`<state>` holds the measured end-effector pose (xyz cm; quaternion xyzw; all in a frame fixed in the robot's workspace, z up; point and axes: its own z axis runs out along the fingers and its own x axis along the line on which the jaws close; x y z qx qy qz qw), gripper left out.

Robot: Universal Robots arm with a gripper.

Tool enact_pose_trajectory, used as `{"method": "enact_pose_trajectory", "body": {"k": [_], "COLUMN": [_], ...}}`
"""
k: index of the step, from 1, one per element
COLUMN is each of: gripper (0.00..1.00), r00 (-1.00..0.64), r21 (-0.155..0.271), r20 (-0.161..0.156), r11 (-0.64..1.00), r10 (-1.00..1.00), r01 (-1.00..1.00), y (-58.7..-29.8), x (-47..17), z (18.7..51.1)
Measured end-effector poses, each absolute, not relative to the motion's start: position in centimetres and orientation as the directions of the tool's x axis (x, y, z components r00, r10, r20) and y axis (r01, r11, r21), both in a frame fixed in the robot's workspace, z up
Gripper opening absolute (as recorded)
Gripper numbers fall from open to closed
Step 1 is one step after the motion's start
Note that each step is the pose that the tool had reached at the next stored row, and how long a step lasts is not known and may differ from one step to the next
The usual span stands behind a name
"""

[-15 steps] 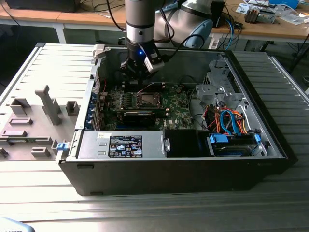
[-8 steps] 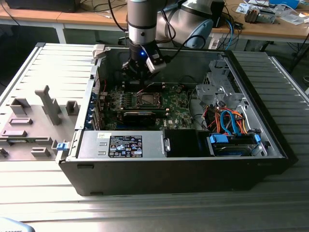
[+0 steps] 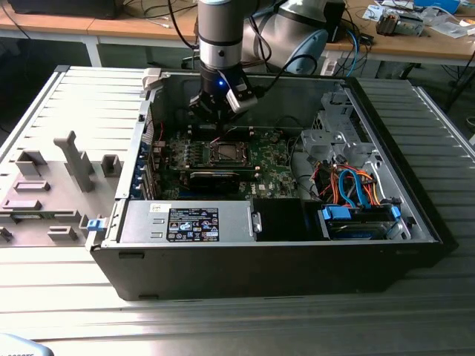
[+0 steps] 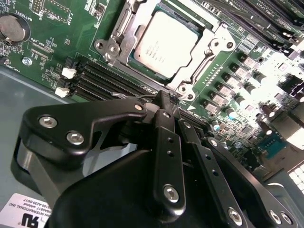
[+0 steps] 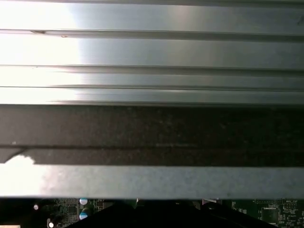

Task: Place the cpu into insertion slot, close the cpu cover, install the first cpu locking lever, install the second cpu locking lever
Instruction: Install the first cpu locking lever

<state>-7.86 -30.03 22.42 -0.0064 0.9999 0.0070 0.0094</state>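
Note:
The cpu [image 4: 166, 40], a pale silver square chip, lies flat in the socket on the green motherboard [image 4: 52, 42]. The cpu cover [image 4: 214, 42], a metal frame with an open window, lies down around it. A thin wire locking lever [image 4: 124, 96] sticks up at an angle from the socket, right at my fingertips. My gripper [image 4: 164, 99] has its black fingers [image 4: 168, 142] drawn together, shut, the tips just off the socket's corner. In the exterior view the gripper [image 3: 219, 122] hangs inside the open computer case, just above and behind the socket [image 3: 225, 153].
Memory slots [image 4: 109, 78] lie between my fingers and the socket. A black card [image 3: 215, 176] stands in front of the socket. The case wall [image 5: 152, 128] is close by. Drive bays and orange and blue cables [image 3: 349, 189] fill the case on the exterior view's right.

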Motion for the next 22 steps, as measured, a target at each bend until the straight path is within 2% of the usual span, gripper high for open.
{"method": "enact_pose_trajectory", "body": {"k": [22], "gripper": [0.11], "r00": [-0.997], "r21": [0.013], "r20": [-0.019], "r11": [0.997], "r10": [-0.079], "r01": [-0.08], "y": [-30.0], "x": [-6.5], "z": [21.3]}}
